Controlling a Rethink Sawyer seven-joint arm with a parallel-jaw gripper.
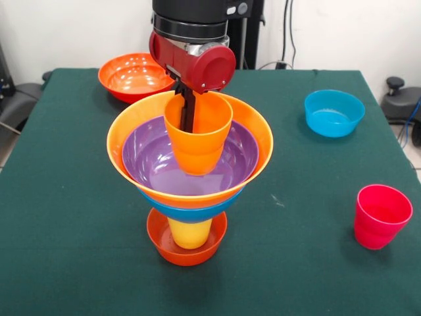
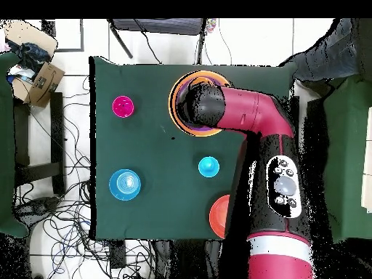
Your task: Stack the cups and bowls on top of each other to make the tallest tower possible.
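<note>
Pincer clamped on the rim of an orange cup above the tower.

The tower (image 1: 189, 191) stands at the near middle of the green cloth worktop (image 1: 66, 217): a small red-orange bowl (image 1: 187, 247) at the base, a yellow cup (image 1: 189, 234) in it, then a blue bowl (image 1: 191, 212), a wide light orange bowl (image 1: 131, 125) and a purple bowl (image 1: 148, 158) nested inside, all smooth glossy plastic, round and flaring. The orange cup (image 1: 197, 141), a tapered tumbler, hangs upright over the purple bowl's hollow, one dark finger of the pincer (image 1: 187, 108) inside its far wall. A pinkish red cup (image 1: 381, 216) stands well apart on the cloth, a teal-blue bowl (image 1: 334, 112) and a red-orange bowl (image 1: 131, 76) farther back.
</note>
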